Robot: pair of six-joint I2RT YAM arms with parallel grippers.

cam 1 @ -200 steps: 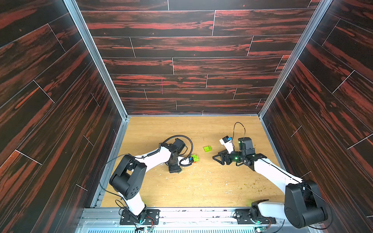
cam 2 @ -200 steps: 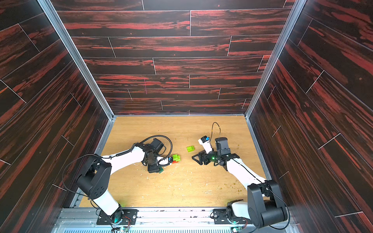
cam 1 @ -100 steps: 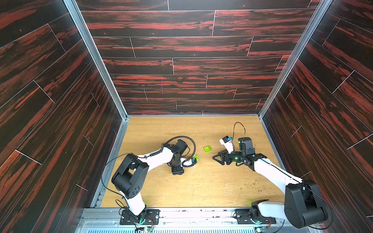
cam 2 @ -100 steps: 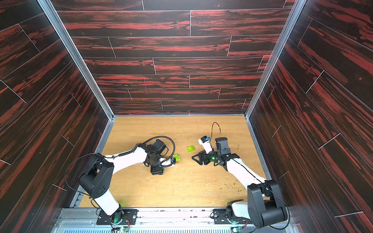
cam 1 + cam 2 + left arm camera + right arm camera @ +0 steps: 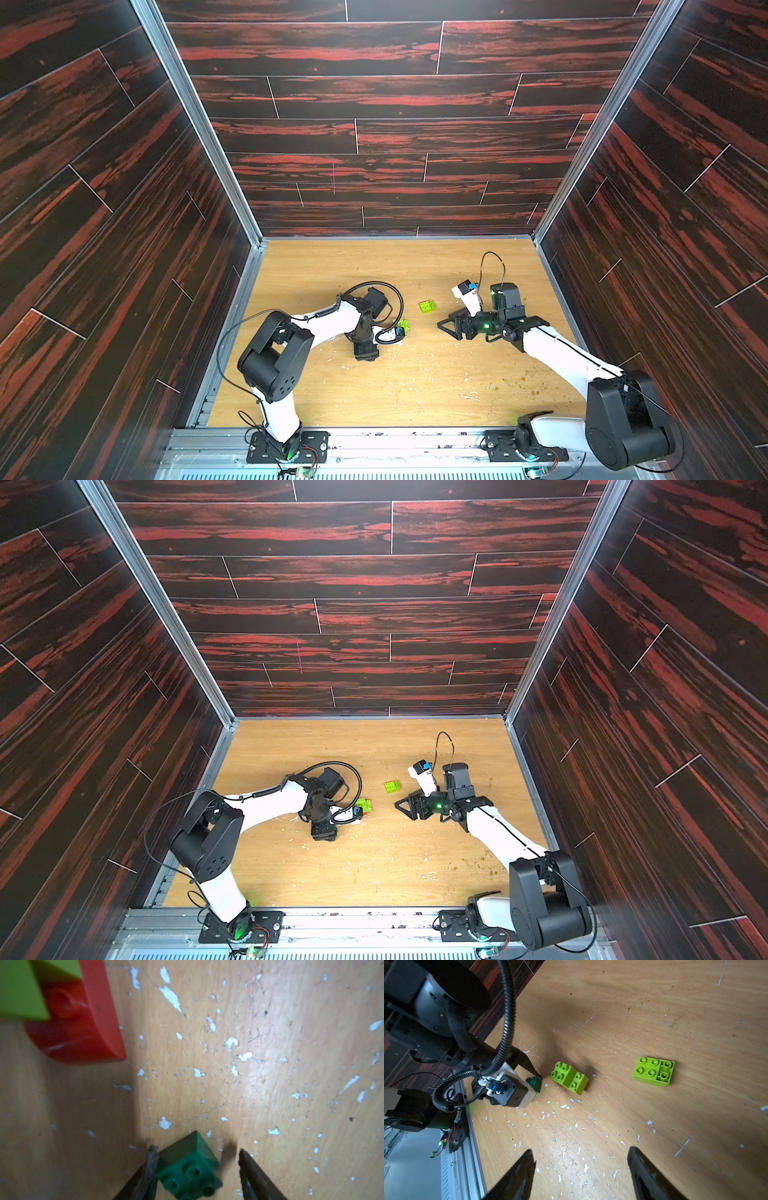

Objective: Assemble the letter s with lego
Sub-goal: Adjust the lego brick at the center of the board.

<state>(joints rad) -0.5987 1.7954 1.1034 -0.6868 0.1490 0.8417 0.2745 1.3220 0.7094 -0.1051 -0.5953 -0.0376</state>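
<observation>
My left gripper (image 5: 197, 1153) stands released astride the small dark green studded plastic brick (image 5: 189, 1165) on the scuffed wooden tabletop (image 5: 291, 1043). One finger touches the brick's side and the other is clear of it, so nothing is clamped; I judge I am squaring up to pick it. Just beside it lies the partly built letter s (image 5: 569, 1077), stepped lime green pieces seated on a red plastic brick (image 5: 83, 1028), lying flat so a piece can be pressed on from above. Further right and apart from it, the loose lime green studded brick (image 5: 653, 1073) lies studs up. My right gripper (image 5: 582, 1152) hangs wide and empty over bare wood near it, leaving the middle free. The walls are well off and open table surrounds the bricks, though my black cable hose (image 5: 506, 1022) loops close above.
</observation>
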